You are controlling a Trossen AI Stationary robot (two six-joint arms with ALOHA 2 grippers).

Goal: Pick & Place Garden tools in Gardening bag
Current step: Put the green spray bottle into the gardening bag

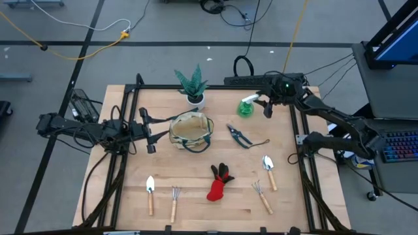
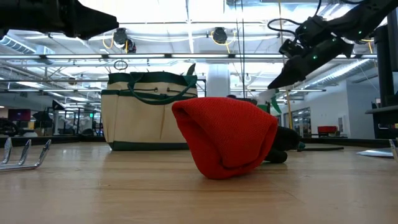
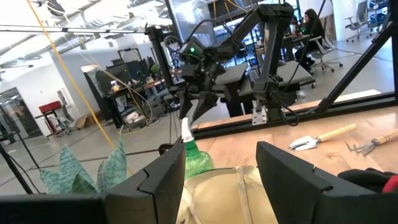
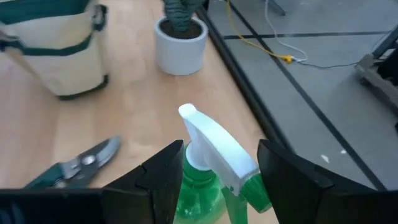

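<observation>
The right claw (image 4: 214,171) hangs spread wide right over the white top of the green spray bottle (image 4: 208,171), which stands near the far right corner of the table (image 1: 196,209). The left claw (image 1: 149,134) is spread too, holding nothing, just beside the gardening bag (image 1: 191,130). The bag sits upright near the far edge, in the middle.

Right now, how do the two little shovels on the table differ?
The left trowel lies straight, blade pointing away from the front edge, beside a hand rake. The right trowel lies slanted, its handle angling toward the right side, and sits farther from the front edge, above the other rake. Both share a silver blade and a pale wooden handle, and no end effector is near either.
</observation>
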